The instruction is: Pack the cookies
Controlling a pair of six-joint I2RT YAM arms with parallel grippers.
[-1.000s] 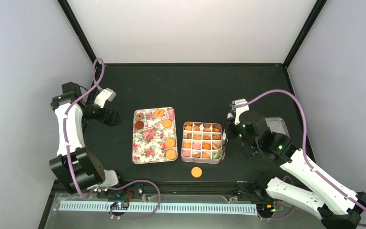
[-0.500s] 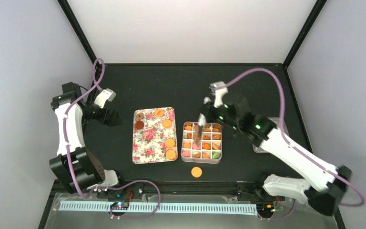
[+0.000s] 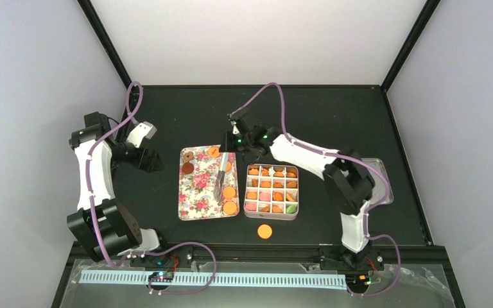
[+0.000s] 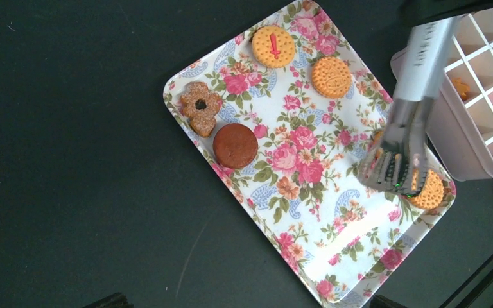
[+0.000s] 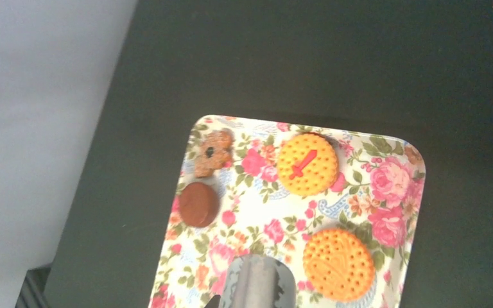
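Several cookies lie on the flowered tray (image 3: 199, 192): orange ones (image 3: 214, 152) (image 4: 331, 76) (image 5: 338, 263), a round brown one (image 4: 235, 145) and a brown flower-shaped one (image 4: 200, 108). More cookies fill the white divided box (image 3: 271, 191). One orange cookie (image 3: 264, 231) lies loose on the table. My right gripper (image 3: 231, 144) is shut on the metal tongs (image 3: 221, 174), whose tips hang over the tray beside an orange cookie (image 4: 431, 190); I cannot tell if they touch it. My left gripper (image 3: 149, 159) is open and empty, left of the tray.
A clear plastic lid (image 3: 379, 176) lies at the right, behind the right arm's elbow. The box stands right against the tray's right side. Black table surface stretches behind the tray and around the left gripper.
The right arm has swung left with the tongs, from right of the box, across it, to above the tray. The left arm has hardly moved.
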